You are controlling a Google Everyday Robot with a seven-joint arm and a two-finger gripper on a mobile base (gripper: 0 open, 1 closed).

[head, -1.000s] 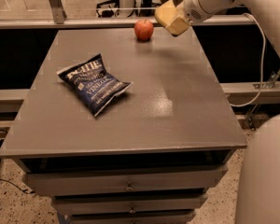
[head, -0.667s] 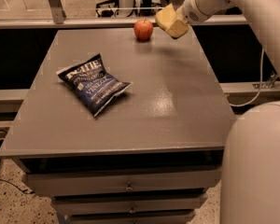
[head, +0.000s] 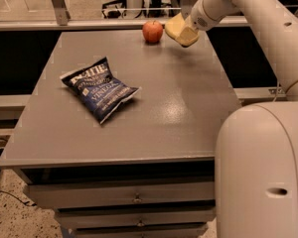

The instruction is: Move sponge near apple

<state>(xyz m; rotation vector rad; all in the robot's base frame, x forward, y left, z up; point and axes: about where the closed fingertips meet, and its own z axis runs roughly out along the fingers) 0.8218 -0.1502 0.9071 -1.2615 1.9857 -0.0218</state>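
The apple (head: 152, 31) is small, round and red-orange, and stands near the far edge of the grey table (head: 139, 128). The sponge (head: 185, 34) is a pale yellow foam block, tilted and held just above the table, right of the apple with a small gap between them. My gripper (head: 179, 28) reaches in from the upper right on the white arm (head: 248, 9) and is starting to open around the sponge. The sponge casts a shadow on the table below it.
A dark blue chip bag (head: 99, 89) lies on the left half of the table. My white body (head: 263, 172) fills the lower right, against the table's right front corner. Drawers (head: 136, 198) sit under the tabletop. A rail runs behind the table.
The gripper with the sponge has come down and slightly left, closer to the apple and the tabletop. My body takes up more of the lower right. The apple and bag have not moved.
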